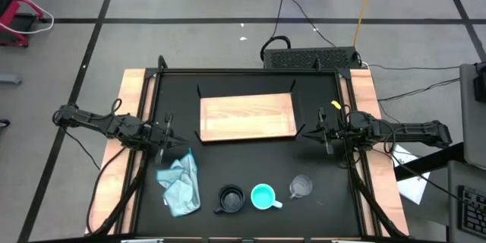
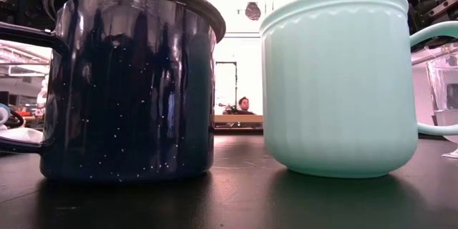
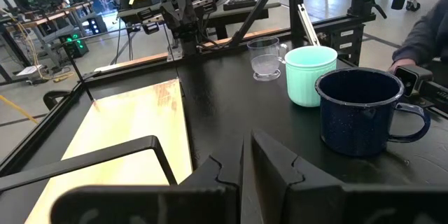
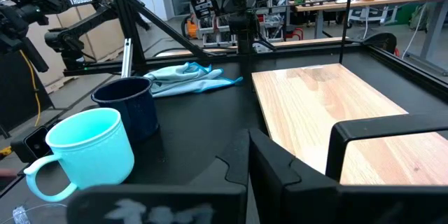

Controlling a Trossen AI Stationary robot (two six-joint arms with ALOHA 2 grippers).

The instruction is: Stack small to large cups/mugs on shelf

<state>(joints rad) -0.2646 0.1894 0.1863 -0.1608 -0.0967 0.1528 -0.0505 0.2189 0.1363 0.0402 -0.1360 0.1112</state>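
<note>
Around the table (image 1: 137,91) lies grey floor (image 1: 197,0) crossed by dark tape lines and cables (image 1: 304,15). Beyond the table, workbenches (image 4: 364,0) and a seated person (image 2: 244,105) show.

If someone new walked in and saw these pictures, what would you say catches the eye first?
Probably the three cups in a row along the table's near edge: a dark mug, a turquoise mug and a clear glass, with a crumpled light blue cloth beside them. Behind them the bare wooden shelf lies mid-table, flanked by the left claw and the right claw, both shut and empty.
</note>
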